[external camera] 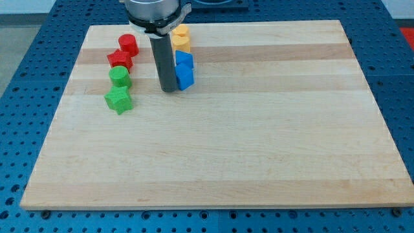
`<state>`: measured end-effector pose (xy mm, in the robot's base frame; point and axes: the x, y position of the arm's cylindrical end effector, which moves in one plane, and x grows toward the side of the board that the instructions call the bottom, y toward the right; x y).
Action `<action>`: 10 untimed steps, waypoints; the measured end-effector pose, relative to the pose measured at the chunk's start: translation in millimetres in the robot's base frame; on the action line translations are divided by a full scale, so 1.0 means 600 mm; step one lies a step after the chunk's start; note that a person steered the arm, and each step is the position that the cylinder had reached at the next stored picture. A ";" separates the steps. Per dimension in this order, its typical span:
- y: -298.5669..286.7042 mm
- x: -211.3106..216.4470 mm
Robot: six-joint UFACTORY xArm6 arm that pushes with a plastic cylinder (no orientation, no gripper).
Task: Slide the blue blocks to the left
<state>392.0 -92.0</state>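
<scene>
No legible text, label, brand, number or sign appears anywhere in the camera view: none on the wooden board [220, 142], none on the coloured blocks, none on the dark rod [166, 61], none on the blue perforated table [19, 77].

Blue blocks, two, solid bright blue, matte.
- Upper blue block [184, 59]: triangular, lying flat toward the view's top, left of centre.
- Lower blue block [185, 77]: angular, exact shape unclear, touching the first on its lower side.
Together they form a short column running top to bottom.
</scene>
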 end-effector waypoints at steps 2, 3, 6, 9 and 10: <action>0.010 0.056; 0.115 0.025; 0.119 -0.119; 0.088 -0.103; 0.103 -0.103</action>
<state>330.1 -30.4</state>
